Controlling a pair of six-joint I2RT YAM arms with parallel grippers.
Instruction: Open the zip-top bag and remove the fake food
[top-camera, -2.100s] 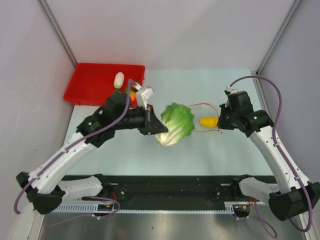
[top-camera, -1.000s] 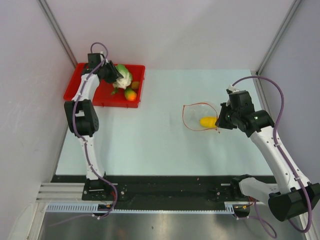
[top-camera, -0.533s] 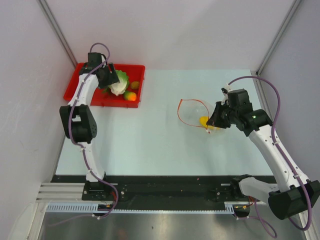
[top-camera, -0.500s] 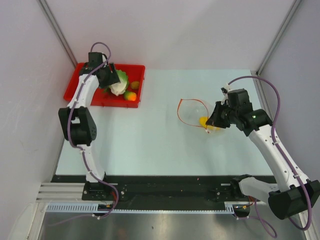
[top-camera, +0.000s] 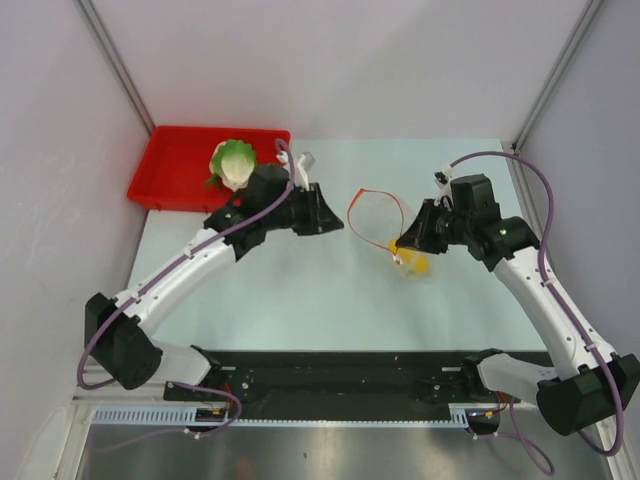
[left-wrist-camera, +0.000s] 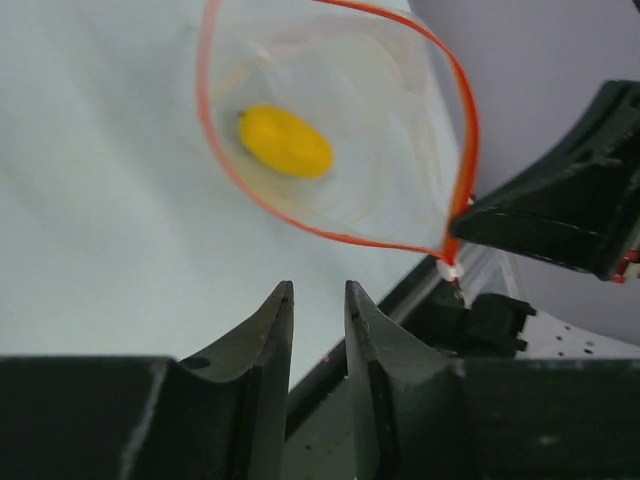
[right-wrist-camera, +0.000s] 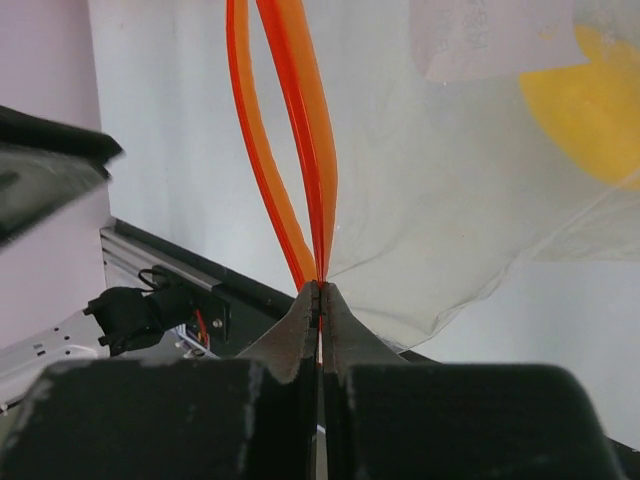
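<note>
Bag (right-wrist-camera: 450, 200) edge between right fingers (right-wrist-camera: 290, 340)

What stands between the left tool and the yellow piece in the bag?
Nothing visible. The mouth of the zip-top bag gapes toward the left tool, the yellow piece lies inside, and the right tool pinches the bag's rim off to one side.

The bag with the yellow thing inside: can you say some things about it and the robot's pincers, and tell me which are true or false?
1. The zip-top bag has its mouth open. True.
2. The yellow piece lies on the table outside the bag. False: it is inside the bag.
3. The right pincer pinches the bag's zip strip. True.
4. The left pincer holds the lettuce. False: it is empty, and the lettuce sits in the red tray.
</note>
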